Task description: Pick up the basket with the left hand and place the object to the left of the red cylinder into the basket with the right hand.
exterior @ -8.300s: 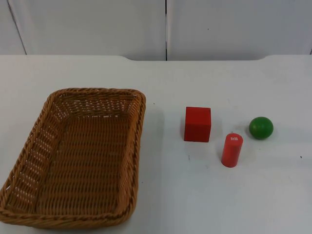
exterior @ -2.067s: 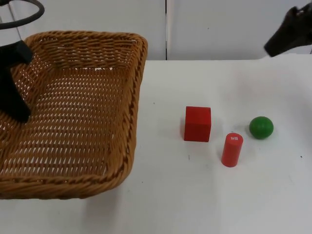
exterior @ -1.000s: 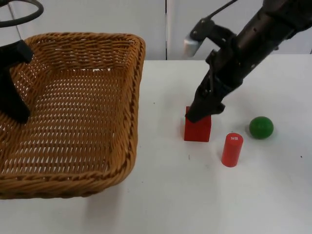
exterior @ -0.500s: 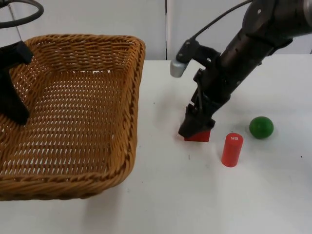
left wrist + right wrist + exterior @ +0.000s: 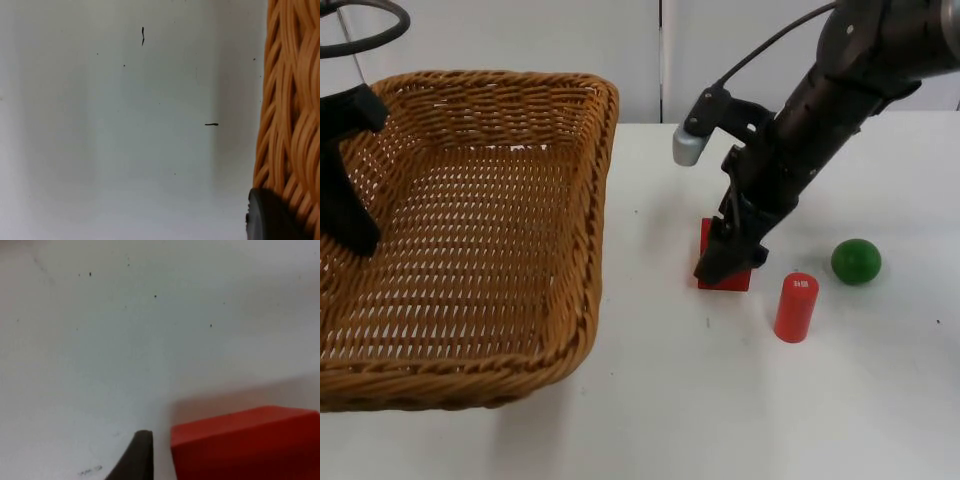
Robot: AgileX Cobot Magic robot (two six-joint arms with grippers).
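Right gripper (image 5: 720, 262) hides most of red cube (image 5: 734, 281); basket (image 5: 470, 230) lifted.

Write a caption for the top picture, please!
Right gripper down at the red cube; left gripper holds the basket up.

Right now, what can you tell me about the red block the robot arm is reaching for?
The red cube is a plain, solid-looking block with flat faces and sharp edges, all one bright red. It sits flat on the white table, left of the upright red cylinder and apart from it. The right gripper is down over it, covering most of its top. In the right wrist view a black fingertip stands right beside one face of the cube; whether it touches cannot be told.
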